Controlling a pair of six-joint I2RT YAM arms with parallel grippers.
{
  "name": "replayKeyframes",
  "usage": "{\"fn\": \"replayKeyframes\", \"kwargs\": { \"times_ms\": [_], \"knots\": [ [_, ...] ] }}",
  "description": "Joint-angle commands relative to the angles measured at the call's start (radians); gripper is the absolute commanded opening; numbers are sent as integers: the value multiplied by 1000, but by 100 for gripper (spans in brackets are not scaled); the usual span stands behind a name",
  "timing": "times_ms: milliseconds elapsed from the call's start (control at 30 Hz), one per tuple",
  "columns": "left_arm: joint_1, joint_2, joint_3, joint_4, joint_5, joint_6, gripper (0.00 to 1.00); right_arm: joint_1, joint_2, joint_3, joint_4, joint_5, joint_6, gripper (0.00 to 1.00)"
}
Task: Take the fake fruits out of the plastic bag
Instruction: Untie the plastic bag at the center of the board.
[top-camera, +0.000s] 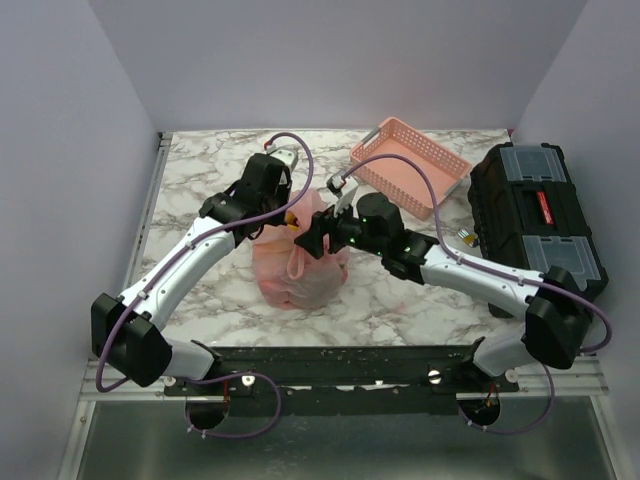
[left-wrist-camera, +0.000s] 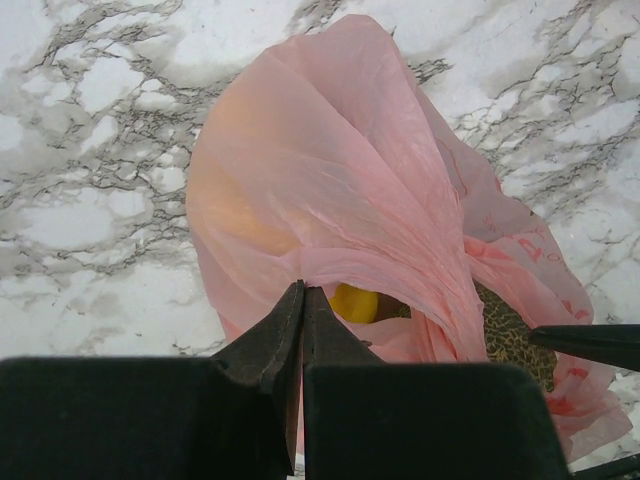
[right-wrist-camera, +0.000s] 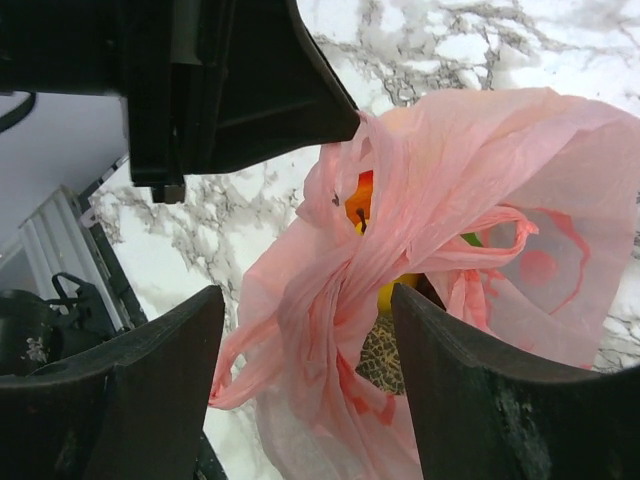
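Observation:
The translucent pink plastic bag (top-camera: 300, 270) stands in the middle of the marble table, with fruits inside. My left gripper (top-camera: 291, 214) is shut on the bag's upper rim (left-wrist-camera: 330, 265) and holds it up. Through the opening the left wrist view shows a yellow fruit (left-wrist-camera: 355, 302) and the netted green melon (left-wrist-camera: 508, 335). My right gripper (top-camera: 316, 240) is open, its fingers either side of a twisted fold and handle of the bag (right-wrist-camera: 330, 330), not closed on it. The right wrist view shows an orange fruit (right-wrist-camera: 360, 197), a yellow fruit (right-wrist-camera: 396, 291) and the melon (right-wrist-camera: 384, 352) inside.
A rigid pink lattice basket (top-camera: 410, 166) lies at the back right. A black toolbox (top-camera: 540, 215) stands at the right edge, with a small object (top-camera: 467, 237) beside it. White walls enclose the table.

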Motion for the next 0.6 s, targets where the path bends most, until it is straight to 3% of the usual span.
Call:
{"fn": "replayKeyframes", "kwargs": {
  "times_ms": [0, 233, 567],
  "knots": [
    [3, -18, -1, 18, 23, 11, 0, -1, 48, 35, 5, -41, -15, 68],
    [3, -19, -2, 18, 24, 12, 0, 10, 90, 42, -13, -21, -24, 58],
    [3, -25, -9, 21, -78, -16, 0, 13, 29, -16, -33, 40, -38, 29]
  ]
}}
